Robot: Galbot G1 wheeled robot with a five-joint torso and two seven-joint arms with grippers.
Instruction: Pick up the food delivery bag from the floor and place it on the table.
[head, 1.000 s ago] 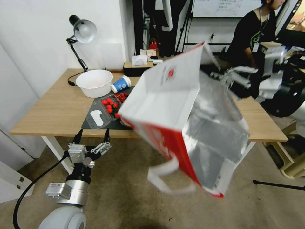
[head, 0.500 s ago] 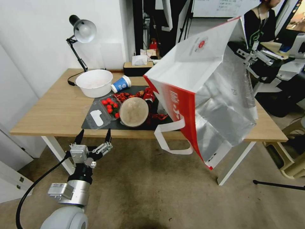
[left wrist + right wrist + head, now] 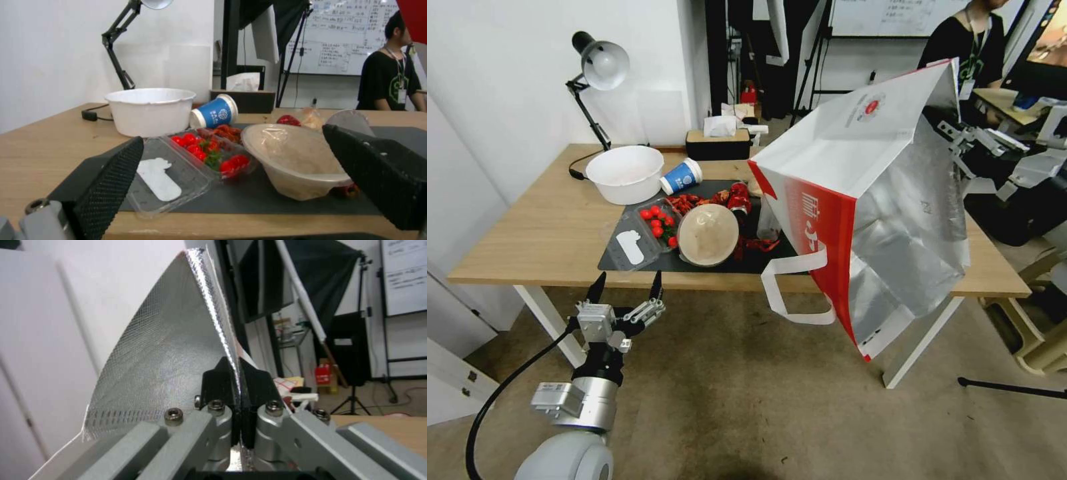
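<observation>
Right gripper point(image 3: 236, 373) pinching the foil-lined rim of the food delivery bag point(image 3: 854, 200), bag hanging tilted over the table's point(image 3: 547, 233) right end, clear clamshell point(image 3: 650, 230) holding cherry tomatoes, empty white bowl point(image 3: 625, 173) far left, left gripper point(image 3: 624, 285) spread wide, low near the table's front edge.

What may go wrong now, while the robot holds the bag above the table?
1. The right gripper pinches only a thin edge of the food delivery bag. The tilted bag could slip free.
2. The bag hangs over the table close to the round lidded bowl and the red can. Lowering it there may knock them.
3. Its loose white handle dangles past the table edge and might snag.
The left gripper waits open, below the table's front edge.
</observation>
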